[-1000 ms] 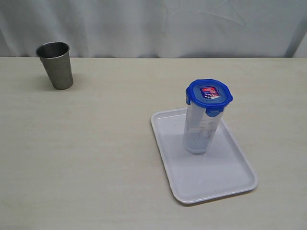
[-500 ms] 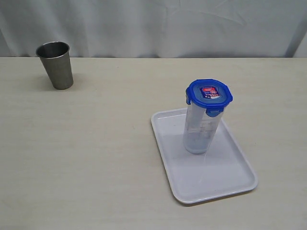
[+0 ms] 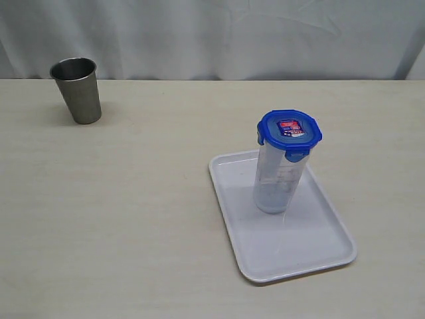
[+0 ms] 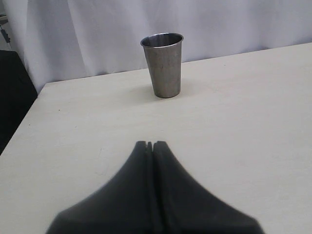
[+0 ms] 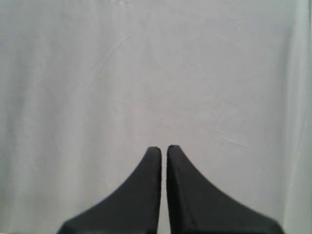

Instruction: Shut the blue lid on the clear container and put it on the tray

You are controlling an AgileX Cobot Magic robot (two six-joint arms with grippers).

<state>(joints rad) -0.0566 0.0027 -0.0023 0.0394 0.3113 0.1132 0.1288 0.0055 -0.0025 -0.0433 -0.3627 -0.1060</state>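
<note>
Lidded clear container [image 3: 277, 179], blue lid [image 3: 289, 133] seated, stands upright on tray [image 3: 319, 246], apparently delivered; left gripper [image 4: 149, 145] and right gripper [image 5: 164, 148] closed, empty.

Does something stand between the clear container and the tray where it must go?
Nothing visible does. The container, lid on, already stands upright on the tray. The steel cup stands far off to the left in the exterior view.

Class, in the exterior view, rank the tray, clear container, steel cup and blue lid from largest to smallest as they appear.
1. tray
2. clear container
3. steel cup and blue lid look alike; the cup sits farther back, so unranked.
</note>
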